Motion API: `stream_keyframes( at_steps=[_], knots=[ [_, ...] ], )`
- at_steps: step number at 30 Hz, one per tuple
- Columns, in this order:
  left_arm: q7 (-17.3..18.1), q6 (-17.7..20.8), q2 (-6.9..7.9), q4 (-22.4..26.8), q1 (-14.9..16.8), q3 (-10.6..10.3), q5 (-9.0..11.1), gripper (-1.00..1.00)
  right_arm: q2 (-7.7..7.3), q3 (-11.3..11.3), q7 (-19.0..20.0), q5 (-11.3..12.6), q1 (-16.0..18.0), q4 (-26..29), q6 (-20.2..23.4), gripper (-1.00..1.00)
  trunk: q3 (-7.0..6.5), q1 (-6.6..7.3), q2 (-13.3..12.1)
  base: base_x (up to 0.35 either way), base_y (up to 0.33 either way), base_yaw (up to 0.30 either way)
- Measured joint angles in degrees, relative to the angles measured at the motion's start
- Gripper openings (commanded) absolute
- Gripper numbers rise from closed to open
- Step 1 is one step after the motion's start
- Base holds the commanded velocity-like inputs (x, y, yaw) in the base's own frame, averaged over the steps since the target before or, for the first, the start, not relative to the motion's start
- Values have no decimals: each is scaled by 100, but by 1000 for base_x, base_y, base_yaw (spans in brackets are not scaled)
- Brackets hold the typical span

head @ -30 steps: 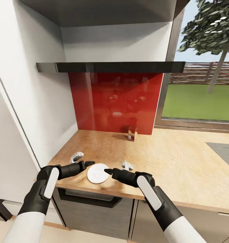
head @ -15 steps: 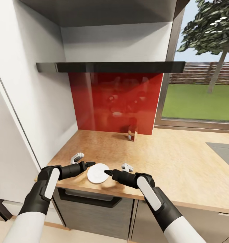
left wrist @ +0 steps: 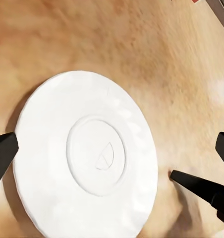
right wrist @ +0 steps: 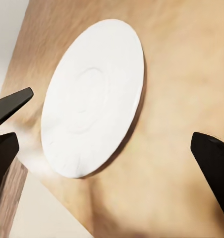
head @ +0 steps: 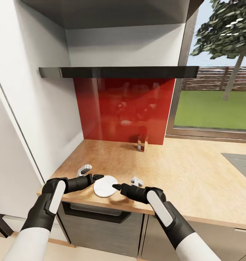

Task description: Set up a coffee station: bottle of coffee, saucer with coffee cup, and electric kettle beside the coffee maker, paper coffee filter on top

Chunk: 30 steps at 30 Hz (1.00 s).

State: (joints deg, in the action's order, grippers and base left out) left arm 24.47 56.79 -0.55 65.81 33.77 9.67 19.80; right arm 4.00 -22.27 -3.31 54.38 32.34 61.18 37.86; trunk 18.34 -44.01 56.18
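The white saucer lies flat on the kitchen countertop near its front edge. My left gripper is open at the saucer's left rim, its fingers wide apart on either side of the plate. My right gripper is open at the saucer's right rim. Two small white things show beside the saucer, one to its left and one to its right; they are parts of my own wrists. The coffee maker, bottle of coffee and electric kettle are out of view.
A red-and-white carton stands at the back against the glossy red backsplash. A dark shelf runs above. A white wall panel bounds the left. A grey sink drainboard corner shows at right, beside the window.
My right gripper has crept toward the counter's front edge. The left gripper has shifted slightly right, toward the saucer. The saucer stays where it was.
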Motion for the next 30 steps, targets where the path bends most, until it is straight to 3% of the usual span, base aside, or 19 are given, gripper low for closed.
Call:
stream_keyframes(
  at_steps=[18, 30],
  knots=[
    [3, -7, 14, 25, 1, 41, -4, 100, 40, -17, -8, 21, -3, -327, 6, 100, 1, 0, 0, 2, 0, 0],
    [2, -8, 8, 20, 1, 19, -3, 100, 41, -20, -8, 29, -3, -331, 12, 100, 1, 0, -1, 100, 0, 0]
  ],
)
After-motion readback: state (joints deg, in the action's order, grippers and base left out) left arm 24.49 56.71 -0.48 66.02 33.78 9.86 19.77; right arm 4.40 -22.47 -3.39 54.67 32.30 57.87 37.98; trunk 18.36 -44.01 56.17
